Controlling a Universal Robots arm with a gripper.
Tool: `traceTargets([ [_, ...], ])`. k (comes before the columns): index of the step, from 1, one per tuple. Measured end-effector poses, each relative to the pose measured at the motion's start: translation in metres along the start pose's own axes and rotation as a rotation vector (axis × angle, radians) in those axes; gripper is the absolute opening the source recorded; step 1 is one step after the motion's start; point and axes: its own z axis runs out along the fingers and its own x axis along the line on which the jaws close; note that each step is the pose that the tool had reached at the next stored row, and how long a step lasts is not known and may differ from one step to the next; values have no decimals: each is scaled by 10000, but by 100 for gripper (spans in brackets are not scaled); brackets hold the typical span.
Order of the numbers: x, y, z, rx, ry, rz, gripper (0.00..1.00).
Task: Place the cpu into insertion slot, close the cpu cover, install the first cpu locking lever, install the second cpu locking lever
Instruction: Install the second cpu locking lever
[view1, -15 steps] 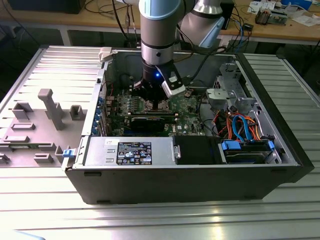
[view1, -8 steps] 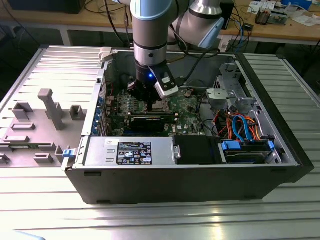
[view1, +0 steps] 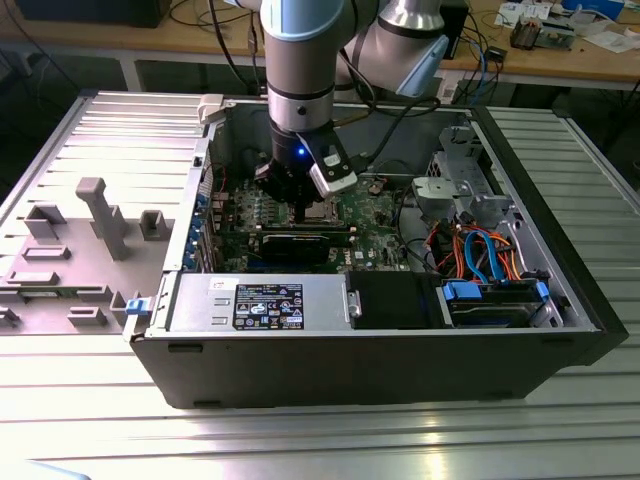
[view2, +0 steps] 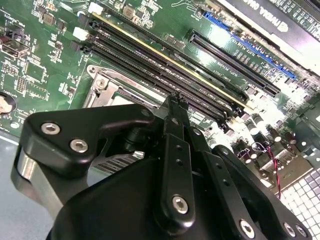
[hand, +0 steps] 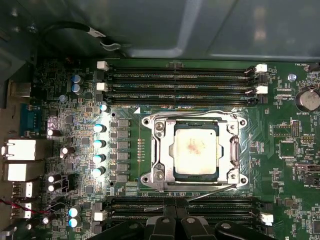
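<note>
In the first wrist view the cpu (hand: 195, 149) lies flat in the insertion slot (hand: 150, 186) on the green board. The cpu cover (hand: 163, 150) is down around it, its window framing the chip's silver top. One thin wire lever (hand: 195, 114) lies along one side of the socket. A second lever (hand: 212, 192) slants off the opposite side toward my gripper (hand: 176, 216), whose black fingers are shut close together just beside it. In the second wrist view the gripper (view2: 175, 102) hangs over the socket frame (view2: 100, 82). In the exterior view the gripper (view1: 300, 205) is low over the board inside the case.
Long memory slots (hand: 180, 80) run on both sides of the socket. A row of capacitors (hand: 100, 142) stands beside it. A black expansion card (view1: 300, 242), the power supply (view1: 255, 303) and drive cables (view1: 480, 255) fill the case. Grey fixtures (view1: 100, 215) stand at the exterior view's left.
</note>
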Motion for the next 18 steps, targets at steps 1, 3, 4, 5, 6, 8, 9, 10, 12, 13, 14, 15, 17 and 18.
traceTargets([
  [1, 0, -9, 0, -51, 10, 0, 11],
  [3, 2, -51, -1, -454, 25, 15, 11],
  [4, 2, -81, -1, -664, 31, 21, 11],
  [5, 3, -99, 1, -687, 33, 21, 11],
  [6, 4, -119, 2, -694, 35, 20, 11],
  [8, 18, -164, 6, -696, 39, 9, 11],
  [9, 30, -180, 10, -702, 42, -15, 11],
  [10, 40, -186, 18, -721, 50, -133, 11],
  [12, 46, -187, 18, -758, 127, -351, 11],
  [13, 48, -187, 17, -767, 169, -396, 11],
  [14, 48, -187, 17, -799, 280, -468, 11],
  [15, 48, -187, 18, -839, 364, -514, 11],
  [17, 48, -187, 20, -948, 487, -562, 11],
  [18, 48, -187, 21, -1025, 510, -568, 11],
])
